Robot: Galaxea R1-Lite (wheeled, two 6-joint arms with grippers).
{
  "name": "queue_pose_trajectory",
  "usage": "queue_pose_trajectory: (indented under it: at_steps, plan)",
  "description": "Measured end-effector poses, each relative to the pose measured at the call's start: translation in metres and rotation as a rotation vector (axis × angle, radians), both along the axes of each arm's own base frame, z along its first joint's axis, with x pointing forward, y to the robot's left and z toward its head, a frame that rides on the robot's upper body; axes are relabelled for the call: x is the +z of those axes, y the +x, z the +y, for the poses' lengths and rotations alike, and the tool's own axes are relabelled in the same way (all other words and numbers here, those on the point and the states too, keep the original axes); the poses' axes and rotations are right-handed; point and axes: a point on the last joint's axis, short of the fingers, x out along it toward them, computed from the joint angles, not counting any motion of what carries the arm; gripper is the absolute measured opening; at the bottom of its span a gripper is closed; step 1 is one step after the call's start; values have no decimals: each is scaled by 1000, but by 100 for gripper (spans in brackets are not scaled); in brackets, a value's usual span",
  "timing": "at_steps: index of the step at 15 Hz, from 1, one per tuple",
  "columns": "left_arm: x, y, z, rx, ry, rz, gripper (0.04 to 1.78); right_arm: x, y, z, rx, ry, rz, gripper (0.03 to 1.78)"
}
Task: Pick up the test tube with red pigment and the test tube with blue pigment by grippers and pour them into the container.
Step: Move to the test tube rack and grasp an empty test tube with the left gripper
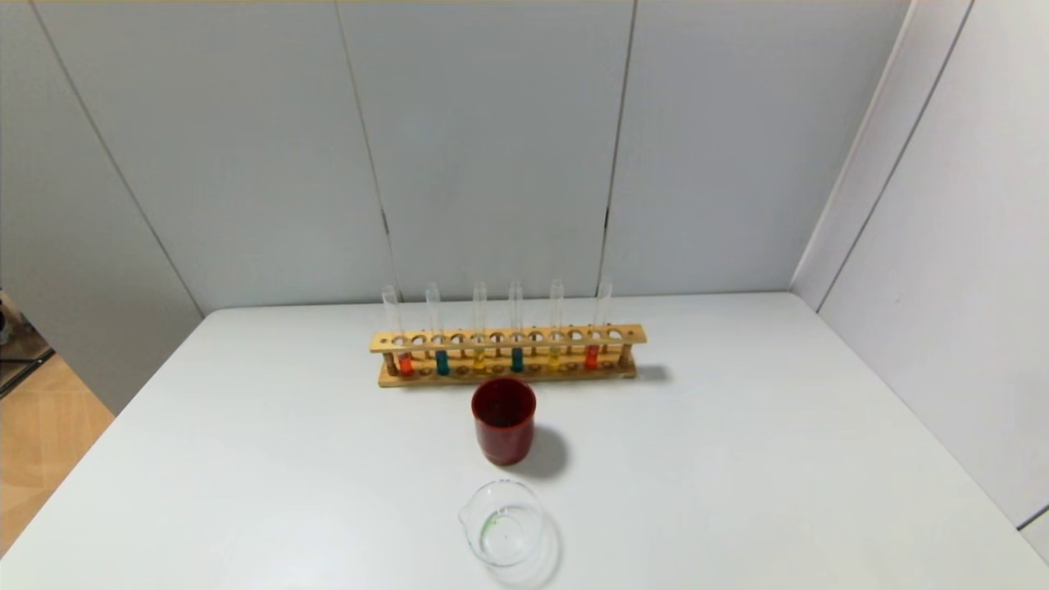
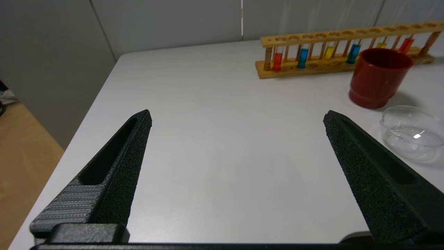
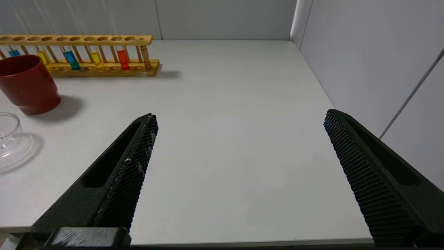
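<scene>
Two red-pigment tubes [image 1: 406, 363] [image 1: 591, 356] and two blue-pigment tubes [image 1: 442, 362] [image 1: 516, 359] stand upright in a wooden rack [image 1: 508, 336] at the table's far middle. The clear glass container [image 1: 501, 523] sits near the front edge, empty. Neither gripper shows in the head view. My left gripper [image 2: 237, 114] is open and empty over the front left of the table, with the nearest red tube [image 2: 277, 61] and blue tube [image 2: 302, 58] far ahead. My right gripper [image 3: 239, 116] is open and empty over the front right, far from the red tube [image 3: 122, 59] and blue tube [image 3: 71, 59].
A dark red cup [image 1: 503, 419] stands between the rack and the container. Two yellow-liquid tubes [image 1: 479, 360] [image 1: 554, 359] also stand in the rack. Grey walls close the back and right side. The table's left edge drops to a wooden floor [image 1: 41, 434].
</scene>
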Motion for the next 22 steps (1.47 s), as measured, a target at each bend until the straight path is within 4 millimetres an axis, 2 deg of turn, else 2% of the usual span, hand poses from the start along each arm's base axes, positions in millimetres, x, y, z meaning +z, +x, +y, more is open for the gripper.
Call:
queue_pose_trajectory:
  at_steps: [4,6,8,10,13,16,18,22]
  plan:
    - [40,-17,-2,-107,7,-43,175,0,0,0,0,0,0,175]
    - [64,-19,-3,-139,7,-40,175,0,0,0,0,0,0,175]
    - [95,-15,-3,-151,6,-44,175,0,0,0,0,0,0,175]
    - [123,-1,-3,-158,6,-45,175,0,0,0,0,0,0,175]
    - [157,39,-4,-167,6,-52,175,0,0,0,0,0,0,175]
    - [173,86,-6,-252,-24,-49,175,0,0,0,0,0,0,175]
    - [174,116,-7,-324,-57,-20,175,0,0,0,0,0,0,175]
    - [166,178,-7,-347,-79,26,175,0,0,0,0,0,0,175]
